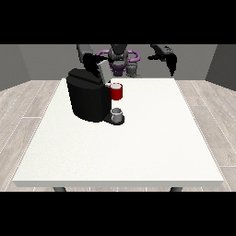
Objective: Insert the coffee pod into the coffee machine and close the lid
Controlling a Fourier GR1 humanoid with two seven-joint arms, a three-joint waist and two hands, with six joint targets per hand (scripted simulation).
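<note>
Where the red pod holder [116, 91] juts from the front of the black coffee machine [89, 96], left of the frame's centre, no separate coffee pod can be made out. A small grey cup [117, 114] stands on the machine's base just below. The hand at the view's left [98, 67] is atop the machine and the hand at the view's right [168, 59] hangs above the white table [138, 147]'s far edge; neither's fingers can be told.

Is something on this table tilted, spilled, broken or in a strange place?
Nothing stands out. The black coffee machine stands upright on the white table, with a small grey cup upright on its base below the red part. No spill shows. The hand at the view's right hangs apart from them.
</note>
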